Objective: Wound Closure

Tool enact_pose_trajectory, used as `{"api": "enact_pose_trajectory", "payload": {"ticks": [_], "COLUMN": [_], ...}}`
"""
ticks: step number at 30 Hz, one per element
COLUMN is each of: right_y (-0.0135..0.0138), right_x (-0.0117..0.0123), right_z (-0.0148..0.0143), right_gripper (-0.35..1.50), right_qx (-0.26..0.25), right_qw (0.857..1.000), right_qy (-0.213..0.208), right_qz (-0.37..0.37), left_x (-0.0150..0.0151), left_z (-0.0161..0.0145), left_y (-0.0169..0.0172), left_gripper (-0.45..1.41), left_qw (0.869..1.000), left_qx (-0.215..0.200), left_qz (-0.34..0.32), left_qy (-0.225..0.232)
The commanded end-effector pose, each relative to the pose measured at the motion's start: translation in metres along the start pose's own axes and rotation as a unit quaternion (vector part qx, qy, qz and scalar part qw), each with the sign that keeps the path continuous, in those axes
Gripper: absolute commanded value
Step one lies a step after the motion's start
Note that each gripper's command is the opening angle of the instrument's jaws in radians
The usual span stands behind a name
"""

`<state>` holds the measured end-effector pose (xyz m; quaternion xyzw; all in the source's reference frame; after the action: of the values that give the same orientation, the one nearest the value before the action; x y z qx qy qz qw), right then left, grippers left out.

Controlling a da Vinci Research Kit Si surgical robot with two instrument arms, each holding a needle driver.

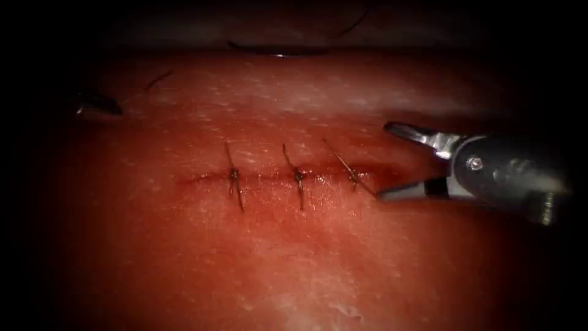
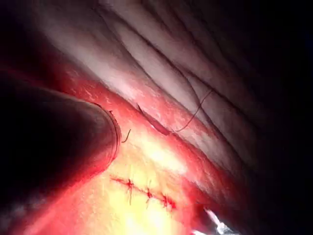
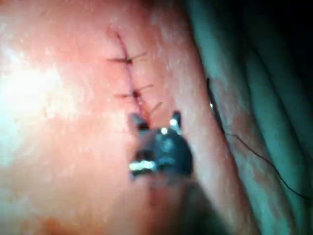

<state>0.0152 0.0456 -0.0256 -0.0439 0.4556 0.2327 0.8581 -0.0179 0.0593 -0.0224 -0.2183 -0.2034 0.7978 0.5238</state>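
Parking the right tool point(image 1: 387, 162) at the right end of the cut point(image 1: 269, 178), fingers point(image 1: 410, 132) spread wide and gripping nothing. Straddling that end, with the lower tip lying just beside the tail of the rightmost stitch; not telling whether touching it or not. Keeping the left tool point(image 1: 98, 104) well to the left of the cut, on the far side of the tissue point(image 1: 294, 263); not making out what, if anything, is being held there.

Showing 3 stitches point(image 1: 298, 176) knotted across the cut, tails trimmed short. Leaving the needle point(image 1: 275, 54) lying at the far edge of the tissue, out of the tissue and well apart from both tools, with thread point(image 3: 259, 156) trailing away from it over the folds beyond.

Judging the closure to be nearly done: only a short, dark stretch at the right end looking ungathered. If adding a stitch there, needing first a reach to the far edge and a firm grip on the needle's curve.
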Motion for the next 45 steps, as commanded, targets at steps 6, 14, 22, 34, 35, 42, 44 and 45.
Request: {"api": "enact_pose_trajectory", "payload": {"ticks": [6,14,22,34,35,42,44,45], "right_y": [0.0024,0.0022,0.002,0.0018,0.0017,0.0016,0.0016,0.0016], "right_x": [-0.0018,-0.0019,-0.0019,-0.0018,-0.0018,-0.0017,-0.0017,-0.0016], "right_z": [-0.002,-0.0019,-0.002,-0.0021,-0.0021,-0.0021,-0.0021,-0.0022], "right_gripper": [1.48,1.48,1.48,1.48,1.48,1.48,1.48,1.48], "right_qx": [-0.033,-0.029,-0.029,-0.027,-0.028,-0.025,-0.025,-0.025], "right_qw": [0.999,0.999,0.999,0.999,0.999,0.999,0.999,0.999], "right_qy": [-0.01,-0.01,-0.01,-0.01,-0.01,-0.009,-0.009,-0.01], "right_qz": [0.016,0.026,0.026,0.027,0.027,0.027,0.027,0.028], "left_x": [-0.0025,-0.0046,-0.006,-0.0102,-0.0098,-0.004,-0.0007,0.0001], "left_z": [0.0043,0.0072,0.0042,0.0042,0.0033,-0.0036,-0.0054,-0.0057], "left_y": [-0.0038,-0.0055,-0.0067,-0.0093,-0.0089,-0.002,0.0016,0.0025], "left_gripper": [0.19,0.77,0.78,0.72,0.72,0.72,0.72,0.72], "left_qw": [0.994,0.988,0.977,0.937,0.937,0.944,0.946,0.947], "left_qx": [0.007,-0.026,-0.06,-0.049,-0.068,-0.164,-0.161,-0.16], "left_qz": [0.106,0.138,0.173,0.297,0.295,0.276,0.279,0.275], "left_qy": [-0.032,-0.06,-0.109,-0.176,-0.175,-0.084,-0.043,-0.035]}}
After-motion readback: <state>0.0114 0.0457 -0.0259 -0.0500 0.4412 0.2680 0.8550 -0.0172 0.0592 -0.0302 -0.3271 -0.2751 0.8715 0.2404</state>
